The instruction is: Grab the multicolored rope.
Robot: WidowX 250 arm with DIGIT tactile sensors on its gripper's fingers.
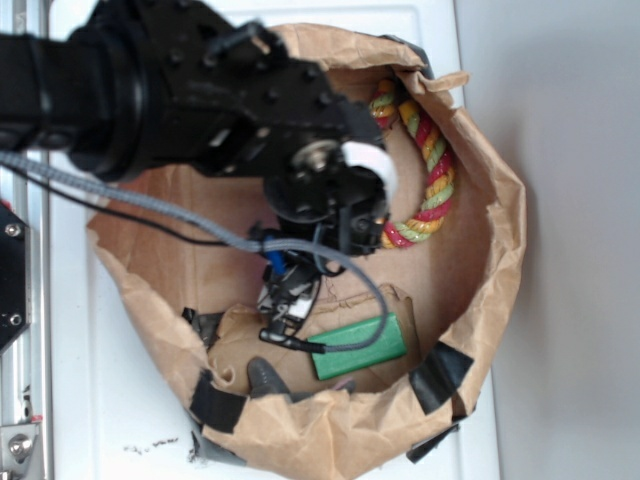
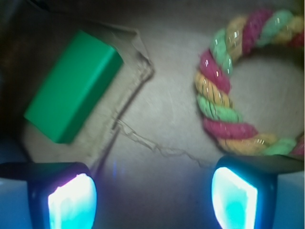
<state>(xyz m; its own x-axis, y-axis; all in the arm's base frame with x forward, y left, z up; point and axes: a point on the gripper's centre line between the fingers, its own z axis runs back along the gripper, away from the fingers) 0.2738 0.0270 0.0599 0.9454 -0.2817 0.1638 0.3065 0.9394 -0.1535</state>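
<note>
The multicolored rope [image 1: 435,170] is a twisted red, yellow and green loop lying at the right inside a rolled-down brown paper bag [image 1: 500,230]. In the wrist view the rope [image 2: 217,95] curves across the upper right, and its lower strand lies just above my right fingertip [image 2: 233,198]. My gripper [image 1: 325,262] hangs over the bag floor just left of the rope. It [image 2: 152,195] is open, with only bare brown paper between the fingers. The arm hides the rope's left side in the exterior view.
A green block [image 1: 358,345] [image 2: 71,86] lies on a folded paper flap [image 2: 128,90] near the bag's front wall. Black tape patches [image 1: 440,375] hold the bag's rim. The bag's walls stand around the gripper on all sides. A grey cable [image 1: 150,205] trails across.
</note>
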